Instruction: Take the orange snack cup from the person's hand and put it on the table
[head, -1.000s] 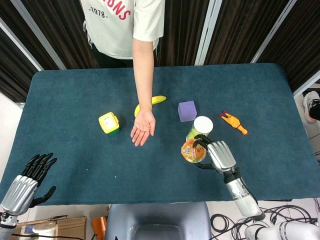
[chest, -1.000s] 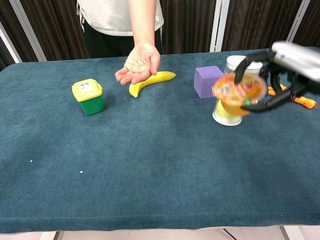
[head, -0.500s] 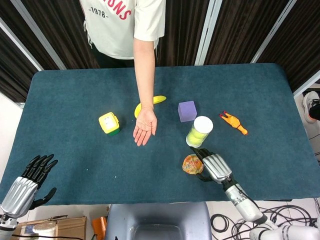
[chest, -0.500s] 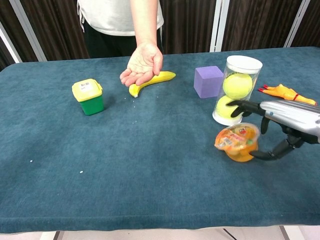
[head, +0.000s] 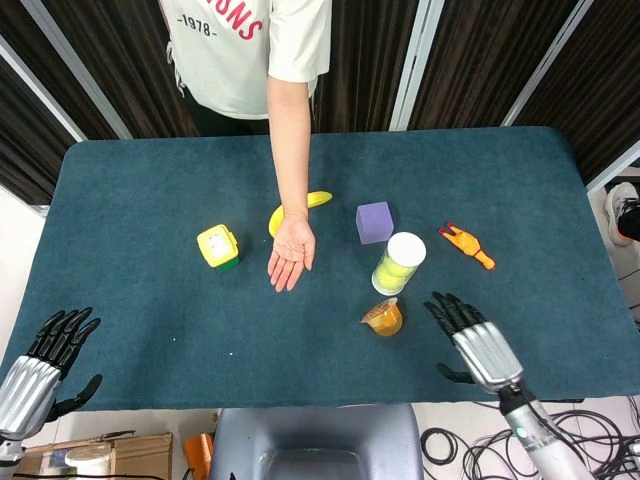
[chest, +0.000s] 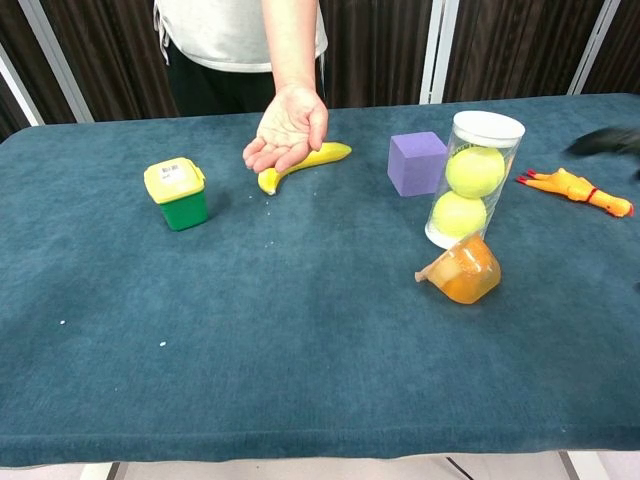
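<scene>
Right robot hand (head: 478, 340) has let go, fingers spread; orange snack cup (chest: 464, 270) now tipped on table (chest: 300, 330) just left — placement basically done.

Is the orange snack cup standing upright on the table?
No, the orange snack cup lies tipped on its side beside the tennis ball tube.

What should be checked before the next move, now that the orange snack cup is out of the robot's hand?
1. Orange snack cup on the table: ok.
2. Cup upright: not ok, it lies tilted on its side.
3. Right hand clear of the cup: ok, fingers spread, holding nothing.
4. Cup apart from the tennis ball tube: cannot tell, they sit very close.
5. Left hand idle: ok, holding nothing.
6. Person's hand empty: ok.
</scene>
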